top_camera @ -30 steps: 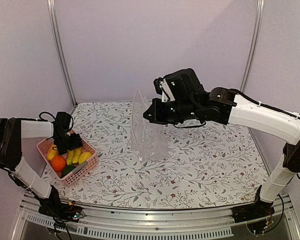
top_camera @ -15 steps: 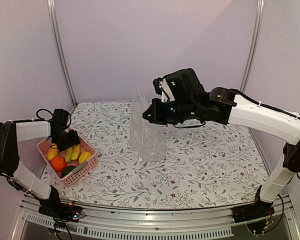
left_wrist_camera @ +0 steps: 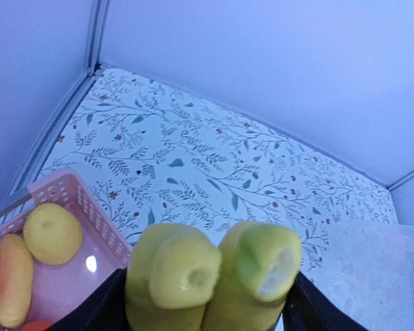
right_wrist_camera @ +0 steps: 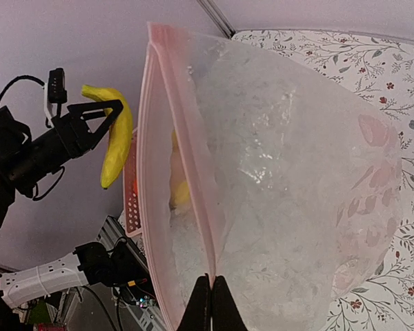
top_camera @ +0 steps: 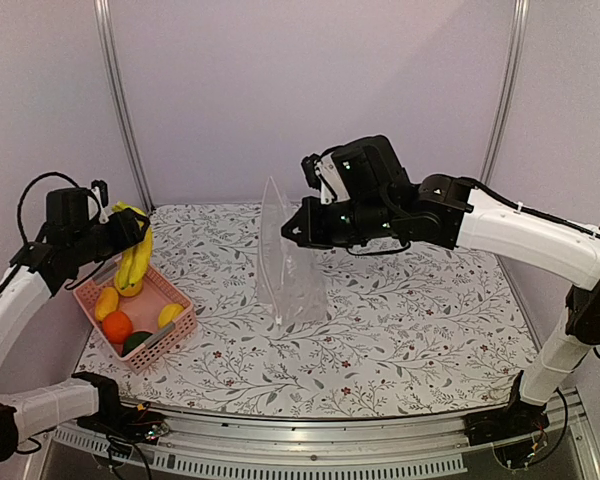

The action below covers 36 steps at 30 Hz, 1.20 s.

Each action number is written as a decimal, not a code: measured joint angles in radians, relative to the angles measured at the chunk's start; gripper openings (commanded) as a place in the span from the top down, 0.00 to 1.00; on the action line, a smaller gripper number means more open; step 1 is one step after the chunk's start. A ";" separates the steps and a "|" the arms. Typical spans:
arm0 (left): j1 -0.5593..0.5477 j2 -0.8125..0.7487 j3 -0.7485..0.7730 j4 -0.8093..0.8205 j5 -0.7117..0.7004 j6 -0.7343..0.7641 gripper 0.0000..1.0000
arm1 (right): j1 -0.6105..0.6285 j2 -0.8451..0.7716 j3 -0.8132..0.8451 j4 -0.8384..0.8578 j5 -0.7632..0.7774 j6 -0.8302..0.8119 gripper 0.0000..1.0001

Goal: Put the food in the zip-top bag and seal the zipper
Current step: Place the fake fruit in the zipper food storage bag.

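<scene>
My left gripper is shut on the yellow bananas and holds them in the air above the pink basket; they fill the low middle of the left wrist view and show in the right wrist view. The rest of the food lies in the basket: a lemon-like piece, an orange, two other yellow pieces, a dark green piece. My right gripper is shut on one mouth edge of the clear zip-top bag and holds it upright with its mouth open. The zipper runs along that edge.
The basket stands at the table's near left, by the left wall rail. The bag stands mid-table under the right arm. The floral tabletop stretches to the right and front of the bag.
My left gripper has risen out of the basket with the bananas and moved up and slightly left. The bag in my right gripper has shifted slightly left.
</scene>
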State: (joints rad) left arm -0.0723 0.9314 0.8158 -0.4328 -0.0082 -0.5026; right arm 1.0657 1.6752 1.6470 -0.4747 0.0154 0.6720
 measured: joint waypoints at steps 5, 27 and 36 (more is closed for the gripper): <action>-0.132 -0.111 0.111 0.077 0.145 -0.005 0.39 | 0.000 0.002 0.020 0.001 -0.026 -0.016 1.00; -0.760 0.141 0.175 0.810 0.467 0.050 0.40 | 0.000 0.047 0.067 0.016 -0.132 0.034 1.00; -0.797 0.280 0.144 1.077 0.552 0.115 0.42 | 0.000 0.047 0.074 0.029 -0.167 0.073 1.00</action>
State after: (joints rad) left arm -0.8688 1.2110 0.9596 0.6441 0.5438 -0.3874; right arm 1.0657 1.7218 1.7210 -0.4461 -0.1513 0.7448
